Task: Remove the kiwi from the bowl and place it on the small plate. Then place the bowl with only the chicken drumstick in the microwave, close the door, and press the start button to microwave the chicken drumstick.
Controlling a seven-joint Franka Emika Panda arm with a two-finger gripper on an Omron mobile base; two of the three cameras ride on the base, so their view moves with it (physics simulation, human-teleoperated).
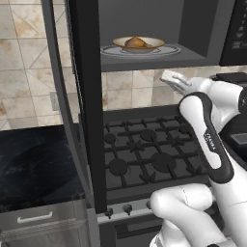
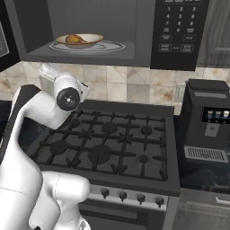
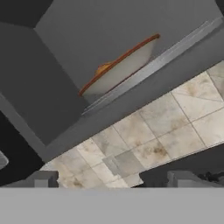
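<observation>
The bowl sits on the glass turntable inside the open microwave, with the chicken drumstick lying in it. From the right base view, the bowl and drumstick are at the cavity's left. The door stands swung open, seen edge-on at the left. My gripper hangs below the cavity's front edge, over the stove, open and holding nothing. The hand view looks up at the bowl from below, with the drumstick peeking over its rim. The kiwi is out of view.
A black gas stove lies under the arm. The microwave's control panel is at the right of the cavity. A black coffee machine stands at the right, and a dark stone counter is left of the stove.
</observation>
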